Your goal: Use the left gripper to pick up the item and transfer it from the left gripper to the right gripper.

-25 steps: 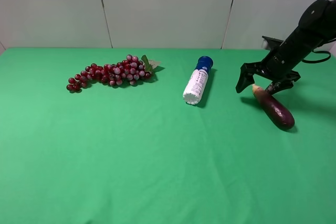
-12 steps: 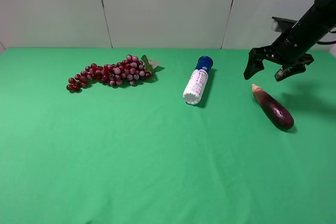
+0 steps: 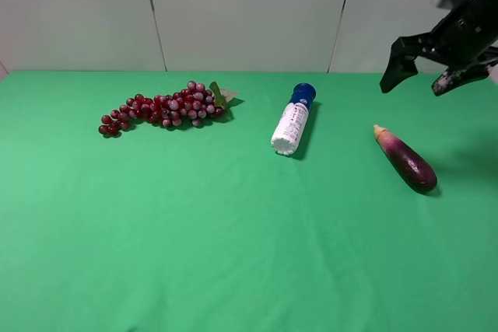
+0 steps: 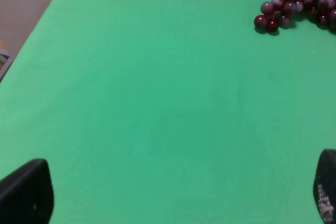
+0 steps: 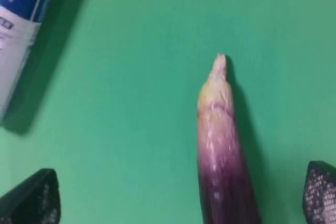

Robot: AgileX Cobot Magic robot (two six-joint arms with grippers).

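**Eggplant lies free, right claw spread above it**

The small dark purple eggplant with the cream stem tip [image 3: 405,159] lies flat on the green tabletop [image 3: 233,231], right of the white blue-capped bottle [image 3: 292,120]. The right end effector [image 3: 424,75] hovers above it, released, fingers apart, nothing gripped. The left end effector [image 4: 173,192] is spread too, over bare green near the red grape bunch [image 4: 296,4].

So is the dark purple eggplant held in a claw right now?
No, the dark purple eggplant lies on the green cloth, while the open right claw hangs above it, apart.
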